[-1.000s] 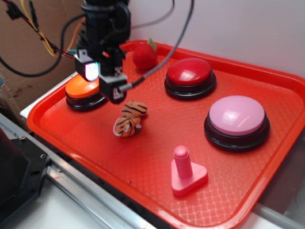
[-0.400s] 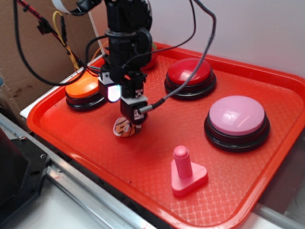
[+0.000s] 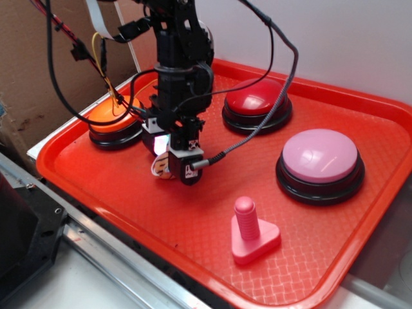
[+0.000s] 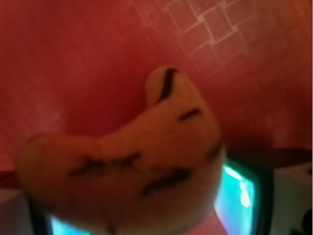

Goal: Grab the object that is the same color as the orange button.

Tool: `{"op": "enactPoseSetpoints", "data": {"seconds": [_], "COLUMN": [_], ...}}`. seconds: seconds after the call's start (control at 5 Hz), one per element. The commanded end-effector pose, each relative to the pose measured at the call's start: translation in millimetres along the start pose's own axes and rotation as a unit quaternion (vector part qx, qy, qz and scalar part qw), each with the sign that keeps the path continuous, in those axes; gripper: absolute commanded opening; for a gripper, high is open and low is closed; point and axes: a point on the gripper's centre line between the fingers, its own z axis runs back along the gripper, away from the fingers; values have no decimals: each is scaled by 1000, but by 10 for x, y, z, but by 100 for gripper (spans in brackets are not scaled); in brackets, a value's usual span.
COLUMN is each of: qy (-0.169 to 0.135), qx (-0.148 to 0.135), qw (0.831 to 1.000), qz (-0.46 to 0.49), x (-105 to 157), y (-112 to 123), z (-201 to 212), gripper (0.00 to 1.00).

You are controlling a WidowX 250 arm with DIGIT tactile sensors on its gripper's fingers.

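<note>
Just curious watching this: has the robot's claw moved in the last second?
Yes. The gripper has come down and rightward, away from the orange button, onto the plush tiger.

just left of the gripper stands the orange button, the red button behind-right; bare tray lies open in front.

The little tiger is soft fuzzy plush. The tray looks like hard plastic with a textured grid surface. Orange button has a glossy smooth dome, and the pink peg is matt plastic.
</note>
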Motion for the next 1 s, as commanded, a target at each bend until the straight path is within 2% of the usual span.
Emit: {"op": "enactPoseSetpoints", "data": {"seconds": [0.0,0.2,0.4,0.6,0.8], "qy": [-55,-103,-172,-224,-239], "qx": [26,68,86,38,33], "qw": [998,991,975,969,967], "qz": [-26,44,107,99,80], "x": [-75,-348,-775,-1298,-1555], "y": [15,10,-133,-325,-497], "z": [385,839,1203,1518,1928], "gripper": [0,0,0,0,0]}}
